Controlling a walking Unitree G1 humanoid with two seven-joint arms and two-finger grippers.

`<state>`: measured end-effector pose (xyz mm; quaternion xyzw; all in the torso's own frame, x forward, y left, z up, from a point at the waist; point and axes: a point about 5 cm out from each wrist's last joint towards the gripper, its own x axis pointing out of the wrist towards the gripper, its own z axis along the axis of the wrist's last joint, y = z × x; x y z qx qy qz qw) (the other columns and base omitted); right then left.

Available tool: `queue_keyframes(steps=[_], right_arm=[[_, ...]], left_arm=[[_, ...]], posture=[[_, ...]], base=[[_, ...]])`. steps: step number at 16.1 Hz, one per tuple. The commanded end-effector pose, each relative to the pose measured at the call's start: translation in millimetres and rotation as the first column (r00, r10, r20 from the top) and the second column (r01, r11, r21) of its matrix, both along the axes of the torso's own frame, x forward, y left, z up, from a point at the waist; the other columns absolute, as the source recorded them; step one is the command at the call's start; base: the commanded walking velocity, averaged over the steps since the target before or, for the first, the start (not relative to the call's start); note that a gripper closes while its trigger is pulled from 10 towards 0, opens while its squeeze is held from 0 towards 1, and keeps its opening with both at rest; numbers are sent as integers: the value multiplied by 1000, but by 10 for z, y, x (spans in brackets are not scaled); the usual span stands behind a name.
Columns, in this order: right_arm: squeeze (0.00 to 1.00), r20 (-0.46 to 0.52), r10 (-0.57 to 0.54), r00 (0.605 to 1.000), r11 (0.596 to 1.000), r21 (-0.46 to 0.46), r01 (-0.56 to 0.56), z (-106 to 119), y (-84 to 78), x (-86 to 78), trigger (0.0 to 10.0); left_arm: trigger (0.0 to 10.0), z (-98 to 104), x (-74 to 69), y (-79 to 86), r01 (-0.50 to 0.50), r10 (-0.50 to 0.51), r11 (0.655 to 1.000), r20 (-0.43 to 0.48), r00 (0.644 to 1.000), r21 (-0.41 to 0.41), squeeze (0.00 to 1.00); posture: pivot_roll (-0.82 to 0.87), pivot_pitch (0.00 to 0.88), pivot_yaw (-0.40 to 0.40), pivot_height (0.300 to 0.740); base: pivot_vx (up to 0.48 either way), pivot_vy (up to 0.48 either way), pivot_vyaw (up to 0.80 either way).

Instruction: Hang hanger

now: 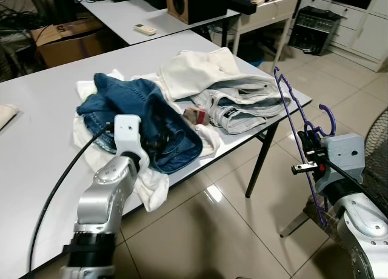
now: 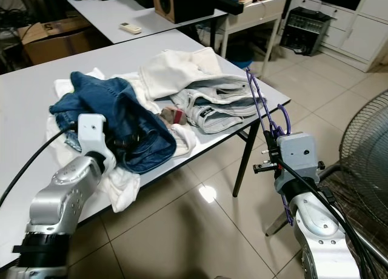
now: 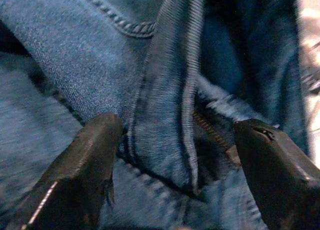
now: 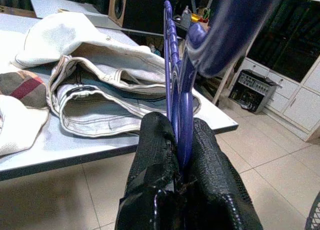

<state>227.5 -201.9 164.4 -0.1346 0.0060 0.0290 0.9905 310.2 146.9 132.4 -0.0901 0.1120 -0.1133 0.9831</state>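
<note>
- Left eye view: a white bench (image 1: pixel 36 139) carries a heap of clothes, with dark blue jeans (image 1: pixel 130 106) on the near side, a cream garment (image 1: pixel 194 70) behind them and pale, washed-out jeans (image 1: pixel 245 103) folded at the far corner.
- White cloth (image 1: pixel 151 191) lies under the dark jeans and droops over the bench's front edge.
- The left gripper (image 3: pixel 175 155) is pushed into the dark jeans, its fingers (image 3: pixel 85 170) spread apart on either side of a raised denim fold, with a zip showing beside it in the left wrist view.
- The right gripper (image 4: pixel 180 155) is off the bench's corner, above the tiled floor (image 1: pixel 206 230), fingers clamped tight on a purple hanger (image 1: pixel 291 109).
- The hanger stands nearly upright in that grip, its frame reaching above and below the fingers and its hook (image 1: pixel 327 118) curling just above the wrist housing.
- A small red and brown item (image 1: pixel 195 115) sits among the clothes between the two pairs of jeans.
- Behind, a second bench (image 1: pixel 130 15) holds a speaker (image 1: pixel 194 3) and a remote control (image 1: pixel 144 29); a fan's grille (image 2: pixel 367 151) stands at the robot's right.
</note>
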Motion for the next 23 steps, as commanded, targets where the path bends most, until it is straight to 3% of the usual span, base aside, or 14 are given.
queue_keyframes(steps=[1,3,5,6,8,9,10,11,14,16,19,22,23], right_arm=[[0,12,-1,1000,1000,-8,2,23,-1,3,10000],[0,13,0,1000,1000,-7,1,19,9,0,10000],[0,14,-5,1000,1000,-7,5,20,-3,-3,10000],[0,13,-5,1000,1000,-7,5,14,0,-9,10000],[0,12,-4,1000,1000,-8,5,12,5,-12,10000],[0,11,-6,1000,1000,-8,6,10,5,-16,10000],[0,11,-8,1000,1000,-8,8,10,-1,-24,10000],[0,10,-10,1000,1000,-7,10,6,-11,-26,10000],[0,6,-3,1000,1000,-5,3,-5,7,-20,10000],[0,6,1,1000,1000,-3,-1,-5,23,-15,10000],[0,8,-1,1000,1000,-4,1,0,18,-12,10000],[0,11,-5,1000,1000,-5,5,8,14,-14,10000],[0,12,-7,1000,1000,-5,7,10,14,-14,10000]], left_arm=[[0,31,11,-36,22,-22,999,2,1000,-35,0],[0,109,37,-109,35,-32,981,18,999,-192,0],[0,200,44,-125,37,-23,942,45,999,-335,0],[1490,179,33,-113,30,-22,948,27,999,-318,0],[3451,42,-17,-110,62,-66,992,-31,997,-112,0],[6980,-18,-60,-88,77,-78,997,-40,996,-12,0],[8588,-4,-90,-44,75,-74,996,-19,997,53,0],[10000,27,-111,-31,88,-87,994,-9,996,67,0],[10000,12,-157,-103,150,-148,987,-39,988,64,0],[10000,15,-156,-273,170,-171,985,-12,985,-23,0],[10000,-57,-113,-394,185,-185,983,-36,982,-9,0],[10000,-148,-27,-387,112,-109,993,-76,991,42,0],[7686,-168,14,-383,73,-69,996,-81,994,45,0]], posture=[[-235,19,37,740],[-235,9,43,740],[-235,7,44,740],[-235,6,45,740],[-235,6,47,740],[-236,6,48,740],[-236,7,49,740],[-236,7,49,740],[-227,10,42,740],[-225,15,40,740],[-233,18,43,740],[-236,18,45,740],[-236,18,45,740]], base=[[0,0,0],[0,0,0],[0,0,0],[0,0,0],[0,0,0],[0,0,0],[0,0,0],[0,0,0],[0,0,0],[0,0,0],[0,0,0],[0,0,0],[0,0,0]])
